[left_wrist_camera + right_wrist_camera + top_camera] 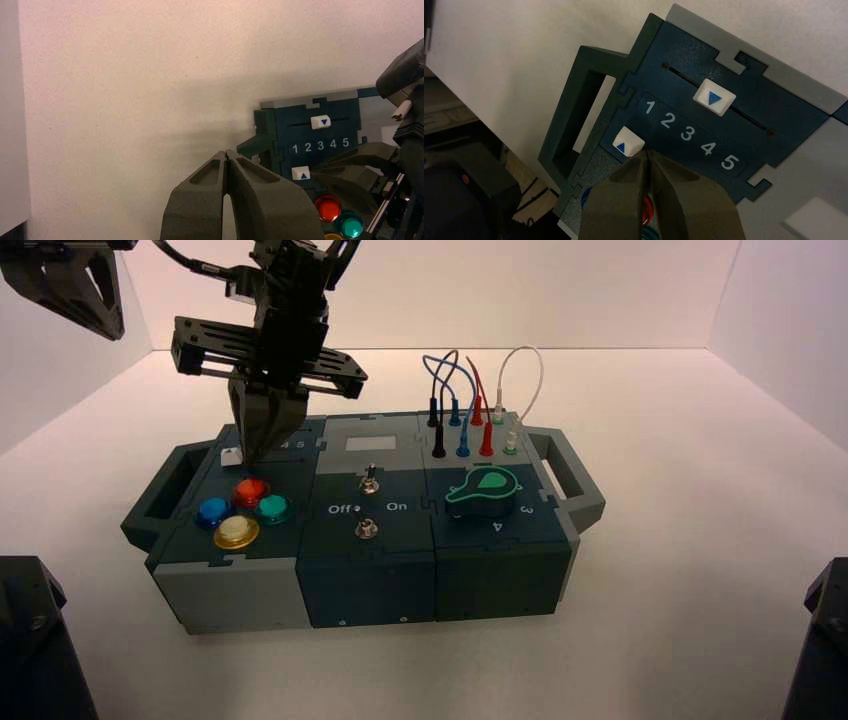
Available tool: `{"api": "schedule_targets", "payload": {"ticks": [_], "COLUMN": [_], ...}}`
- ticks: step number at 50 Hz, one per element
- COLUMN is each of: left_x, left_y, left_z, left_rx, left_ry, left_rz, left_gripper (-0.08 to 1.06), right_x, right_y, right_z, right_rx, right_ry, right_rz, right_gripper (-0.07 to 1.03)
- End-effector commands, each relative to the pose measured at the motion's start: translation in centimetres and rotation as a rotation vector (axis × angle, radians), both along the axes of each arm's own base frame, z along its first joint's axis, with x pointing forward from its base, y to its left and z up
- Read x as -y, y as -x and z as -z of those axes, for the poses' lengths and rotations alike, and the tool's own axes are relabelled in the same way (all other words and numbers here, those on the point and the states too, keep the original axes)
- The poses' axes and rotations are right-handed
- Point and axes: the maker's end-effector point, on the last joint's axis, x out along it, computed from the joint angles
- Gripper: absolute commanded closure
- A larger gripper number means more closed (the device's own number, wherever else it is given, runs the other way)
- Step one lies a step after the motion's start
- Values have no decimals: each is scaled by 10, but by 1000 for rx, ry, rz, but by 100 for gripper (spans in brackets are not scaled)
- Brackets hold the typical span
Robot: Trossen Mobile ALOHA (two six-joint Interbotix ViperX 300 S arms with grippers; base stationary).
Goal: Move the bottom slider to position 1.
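The bottom slider [629, 141] is a small white square knob with a blue arrow. It sits at the end of its track, level with the printed digit 1 [650, 107] of the 1 2 3 4 5 row. It also shows in the high view [231, 455] and the left wrist view [300, 173]. My right gripper [647, 152] is shut and empty, tips down on the box, against the slider's side that faces the higher digits; in the high view [255, 452] it reaches over the box's left part. My left gripper [227, 154] is shut and empty, held off to the left of the box [70, 285].
The top slider [714, 97] sits near digit 3. Red [250, 491], blue [212, 511], teal [272, 506] and yellow [237, 531] buttons lie in front of the sliders. Two toggles [368, 480], a green knob [484, 490] and plugged wires [470, 410] are to the right.
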Motion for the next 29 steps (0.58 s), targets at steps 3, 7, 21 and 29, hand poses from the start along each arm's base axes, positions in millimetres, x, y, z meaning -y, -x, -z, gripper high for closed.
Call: {"api": "schedule_targets", "payload": {"ticks": [3, 7, 21, 29], "left_x": [0, -1, -1, -1], "left_y": [-5, -5, -5, -5], "left_z": [-5, -5, -4, -2], "left_rx": [17, 17, 11, 3], "left_ry": [-1, -2, -2, -3], "left_rz": [1, 0, 0, 0], "left_gripper": [101, 101, 101, 101], "right_x": [5, 12, 36, 40], "right_y": [5, 8, 21, 23], "right_z": [-16, -21, -33, -33], "right_rx": [27, 39, 51, 54], "right_ry": [-13, -4, 18, 25], "right_rz": [-27, -40, -64, -71], "right_gripper": [99, 99, 99, 99]}}
